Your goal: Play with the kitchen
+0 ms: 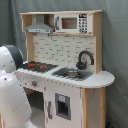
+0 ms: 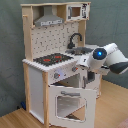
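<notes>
The kitchen (image 2: 52, 70) fills the frame's centre, its oven door (image 2: 72, 102) hanging open at lower centre; rigid, light panels, best grasped by the door's edge. Finger state: cannot tell.

A tall toy kitchen (image 1: 65, 65) of white panels and pale wood, with grey hood (image 1: 40, 25), black-red stovetop (image 1: 38, 65), black faucet (image 1: 84, 59) over a sink (image 1: 72, 73); the white robot arm (image 1: 12, 95) fills the first exterior view's left.

Open oven door (image 2: 70, 102) blocks the kitchen (image 2: 52, 60) front.
</notes>
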